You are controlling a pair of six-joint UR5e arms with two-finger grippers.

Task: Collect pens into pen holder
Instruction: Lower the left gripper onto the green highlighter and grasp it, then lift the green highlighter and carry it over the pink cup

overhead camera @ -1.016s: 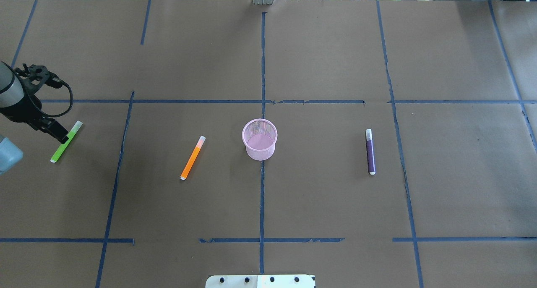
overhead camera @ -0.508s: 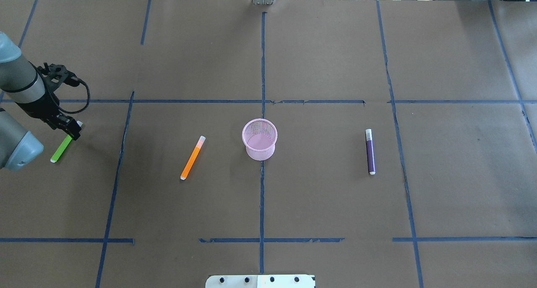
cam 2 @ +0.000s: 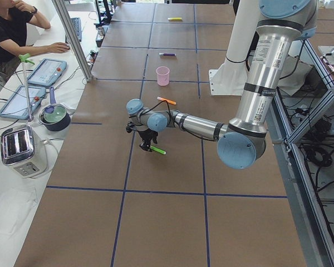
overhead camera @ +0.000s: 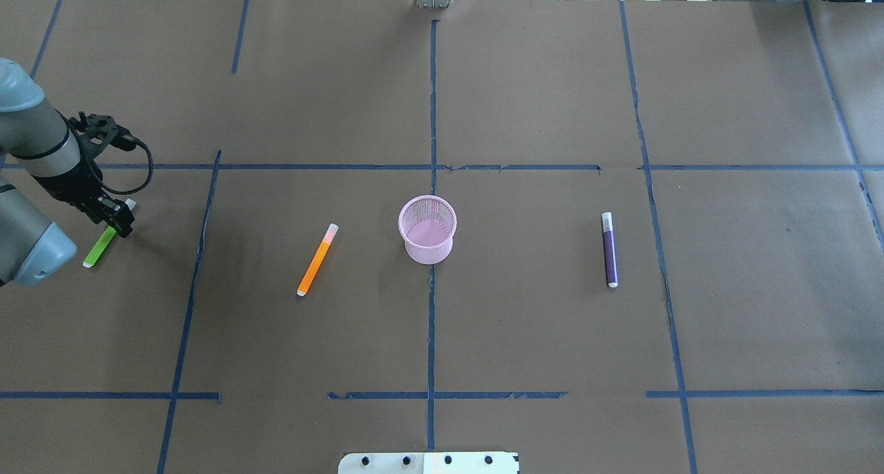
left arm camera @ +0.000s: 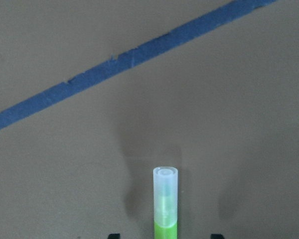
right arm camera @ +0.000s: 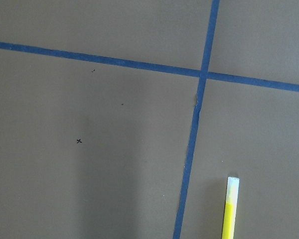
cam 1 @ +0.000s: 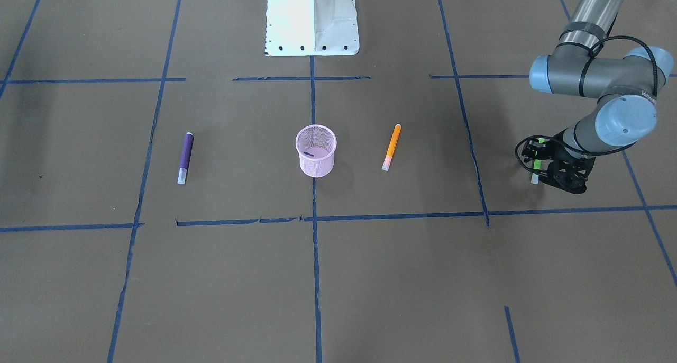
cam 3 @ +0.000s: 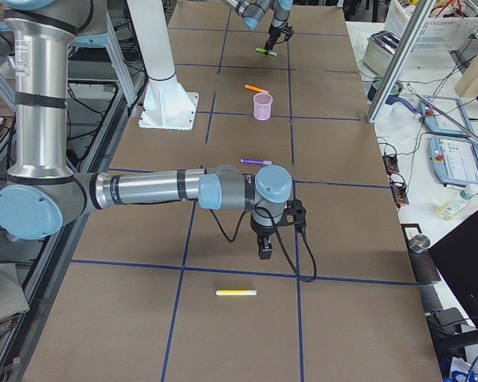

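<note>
Straddling the green pen [overhead camera: 97, 248] on the bench [overhead camera: 276, 336], the left tool [overhead camera: 120, 221] hung open — empty — seemingly poised to pinch it.

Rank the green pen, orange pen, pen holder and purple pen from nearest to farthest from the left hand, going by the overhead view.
1. green pen: directly at the left hand, near the table's left edge.
2. orange pen: left of centre.
3. pen holder: at the centre.
4. purple pen: right of centre, on the far side of the holder.
</note>
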